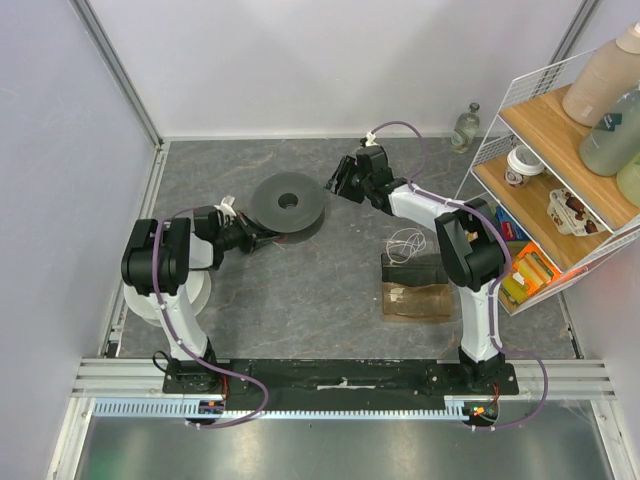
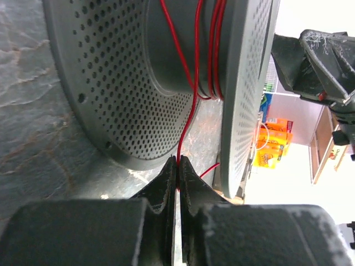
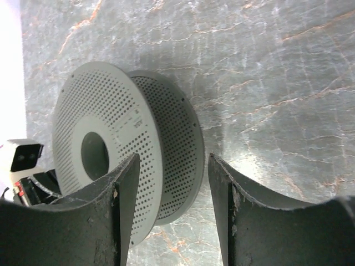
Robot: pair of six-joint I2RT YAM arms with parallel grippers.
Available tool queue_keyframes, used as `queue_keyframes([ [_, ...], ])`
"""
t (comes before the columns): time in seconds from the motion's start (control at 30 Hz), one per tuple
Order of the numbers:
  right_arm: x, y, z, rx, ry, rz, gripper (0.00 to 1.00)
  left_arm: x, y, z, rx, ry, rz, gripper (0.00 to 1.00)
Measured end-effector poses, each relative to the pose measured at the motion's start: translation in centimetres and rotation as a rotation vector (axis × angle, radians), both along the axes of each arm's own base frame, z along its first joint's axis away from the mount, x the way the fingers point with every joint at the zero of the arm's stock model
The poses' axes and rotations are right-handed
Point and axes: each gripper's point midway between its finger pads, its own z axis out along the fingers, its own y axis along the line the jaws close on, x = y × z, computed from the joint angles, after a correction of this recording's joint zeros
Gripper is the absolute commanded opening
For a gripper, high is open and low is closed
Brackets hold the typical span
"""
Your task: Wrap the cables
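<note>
Grey stone tabletop (image 1: 330, 290) bears the spool (image 1: 289, 203) at centre; left gripper (image 2: 177, 163), pinched on the red wire (image 2: 188, 127), should feed it taut while right gripper (image 3: 173, 160), spread and empty, turns the spool.

The desk (image 1: 330, 290) is viewed whole from the top camera, which is set high above and behind the bases of the left arm (image 1: 160, 260) and right arm (image 1: 470, 250) and is aimed steeply down; both arms, the spool (image 1: 290, 203) and the shelf (image 1: 560, 170) at the right are taken in from afar. The left wrist camera is carried low over the desk and is aimed along the left jaws at the spool, seen edge-on and so near that the wire (image 2: 188, 122) on it is made out; the right jaws are caught beyond. The right wrist camera is pointed down past the right jaws at the spool's face, from somewhat farther. The spool is shared by all three views.
</note>
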Motion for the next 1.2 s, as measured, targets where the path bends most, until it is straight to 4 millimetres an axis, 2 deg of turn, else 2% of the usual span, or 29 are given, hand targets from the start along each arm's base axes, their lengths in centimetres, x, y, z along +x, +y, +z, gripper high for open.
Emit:
queue_keyframes([
  [0.1, -0.3, 0.7, 0.6, 0.04, -0.01, 0.03, 0.57, 0.3, -0.6, 0.5, -0.022, 0.001, 0.016, 0.1],
  [0.27, -1.2, 1.6, 0.5, 0.082, 0.011, 0.073, 0.52, 0.7, -1.8, 1.2, -0.048, -0.003, 0.033, 0.11],
  [0.4, -1.7, 2.2, 0.6, 0.102, 0.018, 0.098, 0.44, 1.0, -2.7, 1.0, -0.063, 0.007, 0.05, 0.12],
  [0.53, -2.1, 2.4, 0.3, 0.116, 0.031, 0.102, 0.36, 1.2, -2.6, 0.5, -0.065, 0.036, 0.096, 0.12],
  [0.9, -3.6, 2.9, -0.9, 0.171, 0.103, 0.104, 0.03, 1.5, -2.0, 0.0, -0.102, 0.07, 0.189, 0.08],
  [0.97, -3.9, 3.1, -1.0, 0.183, 0.109, 0.115, 0.06, 1.6, -2.0, 0.1, -0.104, 0.061, 0.189, 0.08],
  [1.0, -4.0, 3.2, -1.0, 0.187, 0.109, 0.122, 0.12, 1.6, -2.0, 0.2, -0.105, 0.058, 0.189, 0.07],
  [1.1, -4.3, 3.0, -1.0, 0.188, 0.103, 0.163, 0.39, 1.7, -1.8, 0.3, -0.106, 0.053, 0.194, 0.07],
  [1.2, -4.2, 2.0, -1.1, 0.153, 0.076, 0.224, 0.61, 1.7, -1.4, 0.2, -0.107, 0.055, 0.198, 0.07],
])
